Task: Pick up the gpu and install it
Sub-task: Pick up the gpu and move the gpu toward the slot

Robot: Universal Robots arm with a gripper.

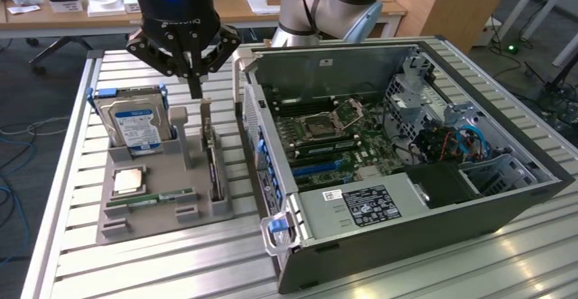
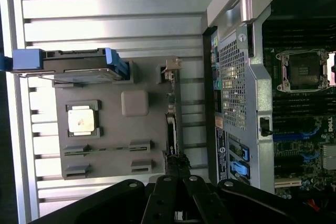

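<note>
The gpu (image 1: 210, 160) is a thin dark card standing on edge in a slot of the grey holder tray (image 1: 162, 218), its pale bracket end pointing up toward the far side. My gripper (image 1: 194, 88) hangs just above that end, fingers shut together with nothing between them. In the wrist view the gpu (image 2: 172, 124) appears edge-on, running away from my gripper (image 2: 177, 174). The open computer case (image 1: 505, 197) lies beside the tray on the exterior view's right, its motherboard (image 1: 339, 136) exposed.
The tray also holds a hard drive (image 1: 135, 123) with blue rails, a processor chip (image 1: 129, 179), a green memory stick (image 1: 149, 197) and a grey post (image 1: 179, 120). The case's metal wall (image 2: 236, 77) stands close beside the gpu. A slatted metal table (image 1: 181, 265) carries everything.
</note>
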